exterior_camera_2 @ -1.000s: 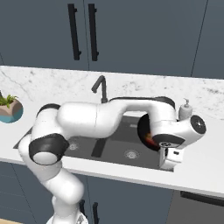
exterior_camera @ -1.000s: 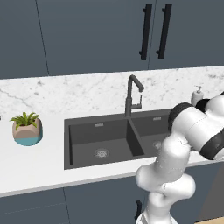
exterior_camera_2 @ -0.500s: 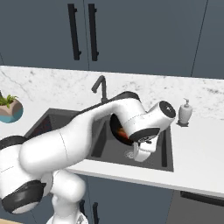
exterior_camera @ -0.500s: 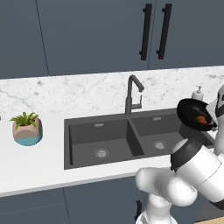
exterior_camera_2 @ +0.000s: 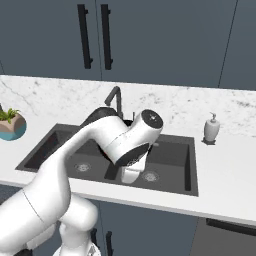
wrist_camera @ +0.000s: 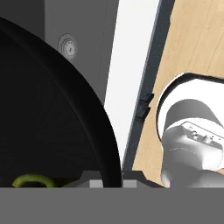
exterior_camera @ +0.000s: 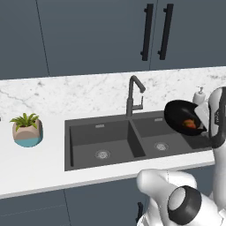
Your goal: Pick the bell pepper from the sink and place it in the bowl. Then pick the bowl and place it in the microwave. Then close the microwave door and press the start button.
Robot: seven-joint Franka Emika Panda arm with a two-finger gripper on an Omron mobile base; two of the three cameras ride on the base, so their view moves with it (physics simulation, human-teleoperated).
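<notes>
The black bowl (exterior_camera: 183, 115) hangs tilted above the right basin of the dark grey sink (exterior_camera: 101, 137), with the orange-red bell pepper (exterior_camera: 190, 124) lying inside it. My gripper (exterior_camera: 204, 127) is shut on the bowl's right rim. In the hand view the bowl's (wrist_camera: 43, 113) black inside covers the left half, my gripper (wrist_camera: 111, 182) pinches its rim at the bottom, and the bell pepper's green stem (wrist_camera: 31, 180) peeks up. In the right base view my arm hides most of the bowl (exterior_camera_2: 101, 114) over the sink (exterior_camera_2: 172, 157). The microwave and its door are out of view.
A dark faucet (exterior_camera: 133, 93) rises behind the sink. A soap dispenser (exterior_camera_2: 212, 128) stands on the marble counter at the right, and a potted plant (exterior_camera: 27, 129) at the left. Dark cabinets with black handles (exterior_camera: 156, 32) hang above. A drain (wrist_camera: 68, 47) shows below the bowl.
My arm has swung round and carried the bowl with the bell pepper up and to the left over the sink. The sink and counter have stayed put.
</notes>
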